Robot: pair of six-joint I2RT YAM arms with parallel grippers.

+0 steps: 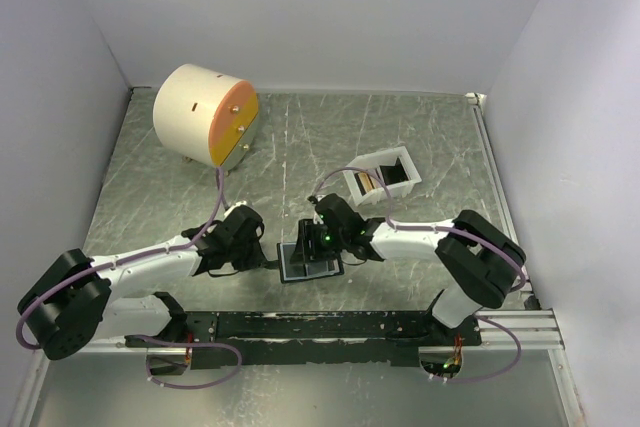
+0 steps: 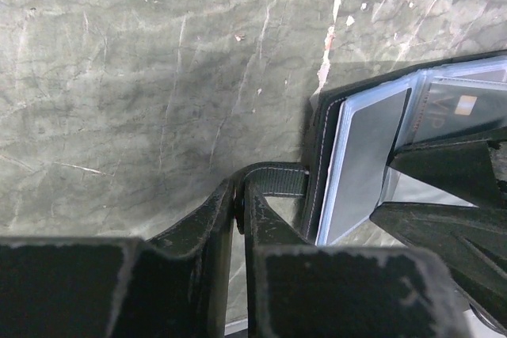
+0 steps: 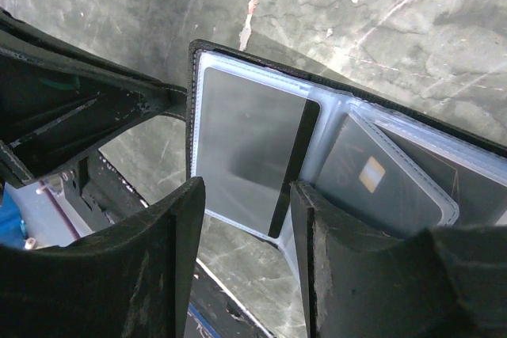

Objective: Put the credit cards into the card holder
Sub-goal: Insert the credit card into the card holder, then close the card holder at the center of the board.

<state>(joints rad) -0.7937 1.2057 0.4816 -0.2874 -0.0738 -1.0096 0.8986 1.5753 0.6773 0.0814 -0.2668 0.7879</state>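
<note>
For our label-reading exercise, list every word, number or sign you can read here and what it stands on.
"VIP": faint, on the credit card sleeved in the card holder.
Second credit card, right wrist view: chip only, any print too blurred.
Cream cylinder, white tray: no readable text.

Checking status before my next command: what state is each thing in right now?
card holder: lying open, clear sleeves exposed.
credit card: seated in one of the holder's sleeves.
left gripper: jaws shut on the holder's strap.
right gripper: jaws open over the holder, gripping nothing.
white tray: upright, something tan inside.
</note>
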